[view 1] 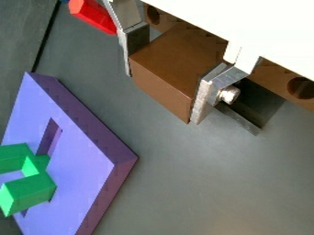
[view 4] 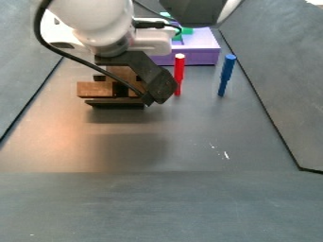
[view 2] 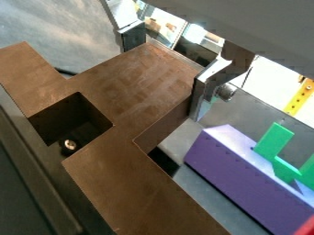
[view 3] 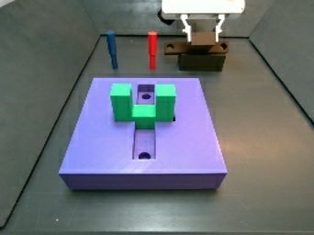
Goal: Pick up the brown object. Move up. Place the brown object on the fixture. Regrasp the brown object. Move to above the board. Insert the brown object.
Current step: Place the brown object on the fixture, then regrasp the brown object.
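My pincer [view 3: 204, 39] hangs over the fixture [view 3: 204, 61], beyond the board [view 3: 185, 138]; its fingers [view 1: 216, 87] clamp the brown object [view 1: 174, 73]. The piece is held above the fixture.

A: How is the tool [view 3: 203, 43] posed?
B: It hangs low with its fingers slanting down; the white wrist housing sits directly above it in both side views.

A: And the fingers [view 1: 221, 84]?
B: Flat silver plates, drawn in against a brown piece clamped between them; the arm rises behind, largely out of frame.
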